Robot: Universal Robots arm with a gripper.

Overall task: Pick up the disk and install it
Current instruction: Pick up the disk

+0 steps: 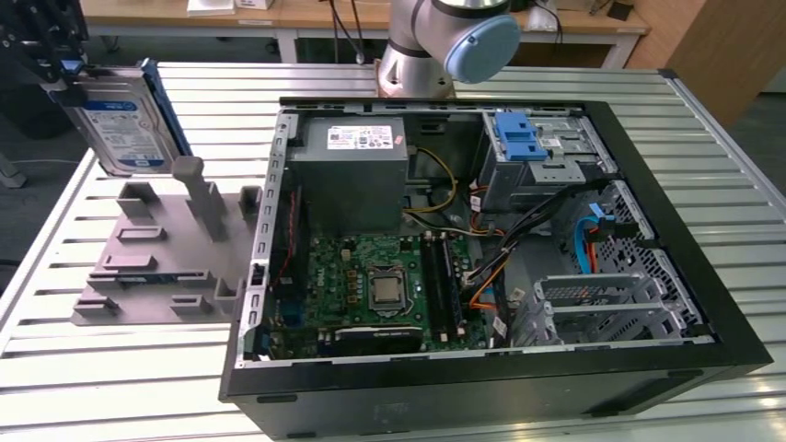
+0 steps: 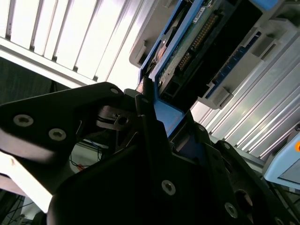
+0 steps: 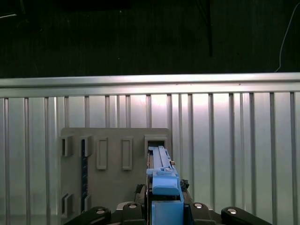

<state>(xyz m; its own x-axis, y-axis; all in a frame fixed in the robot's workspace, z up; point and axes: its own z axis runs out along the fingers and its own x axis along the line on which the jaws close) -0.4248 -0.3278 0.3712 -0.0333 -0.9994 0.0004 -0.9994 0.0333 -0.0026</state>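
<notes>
**Disk (image 1: 121, 124) is up in the air, not in the case yet**

So the disk is hanging over the exterior view's left end of the desk (image 1: 123, 368). It's held on edge and tipped a little, with the blue-and-white label facing the camera. The pincer (image 1: 64, 75) is clamped shut on its top end. In the second wrist view a black finger (image 2: 145, 123) is pressed right against the blue carrier (image 2: 169, 116). You can see the drive's underside there too, with a row of connector pins running away from the grip.

Right under the disk is the grey stand (image 1: 160, 267) with its slots and posts. From the exterior view the disk's lower edge looks clear of it, just above and not touching. The first wrist view looks down past the carrier onto the stand, and the carrier lines up over the open slot at one end of the row.

The computer case (image 1: 491, 391) lies open on the desk, just beside the stand on the exterior view's right. Inside are the power supply (image 1: 356, 180), the motherboard (image 1: 331, 276) and a blue latch (image 1: 522, 138) on the drive cage at the far corner. The arm (image 1: 430, 46) rises behind the case.
</notes>
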